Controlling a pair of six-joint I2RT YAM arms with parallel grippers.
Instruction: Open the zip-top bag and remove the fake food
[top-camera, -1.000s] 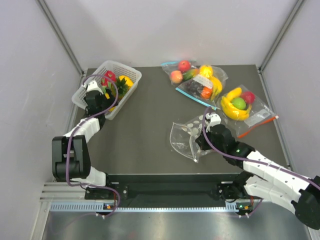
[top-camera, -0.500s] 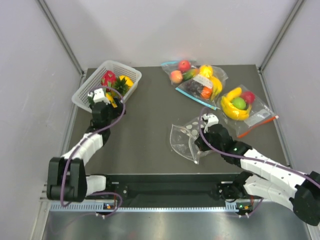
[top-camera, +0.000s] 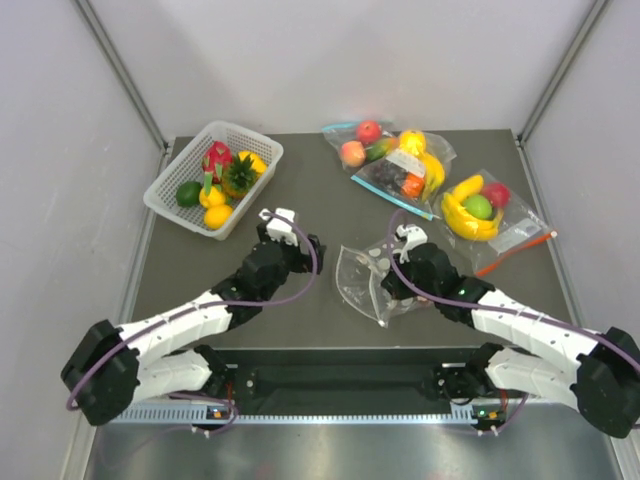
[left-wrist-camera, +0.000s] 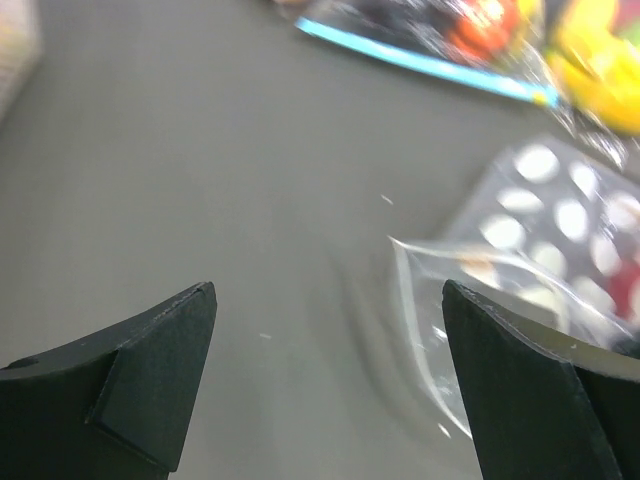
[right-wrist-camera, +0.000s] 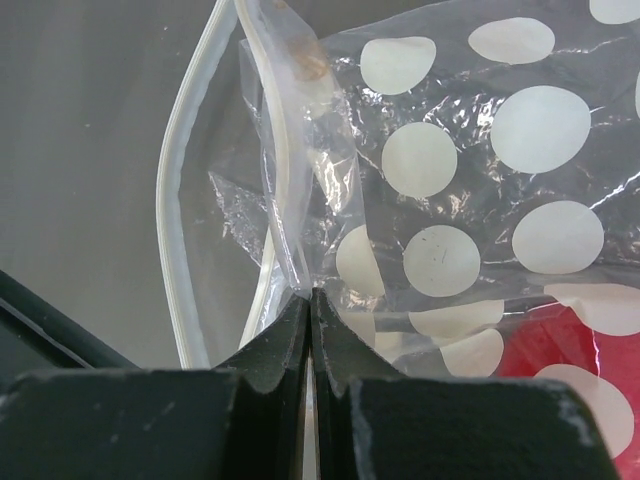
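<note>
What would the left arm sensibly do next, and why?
Probably ease the open left fingers forward to the loose lip of the dotted zip-top bag: the right fingers are pinched shut on one lip, and a red piece shows inside.

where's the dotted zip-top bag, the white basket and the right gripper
zip-top bag (right-wrist-camera: 440, 260): right wrist view, on one white dot of its clear wall
white basket (top-camera: 252, 194): top external view, on its right side wall
right gripper (right-wrist-camera: 311, 295): right wrist view, between the fingertips pinched on the bag's film
</note>
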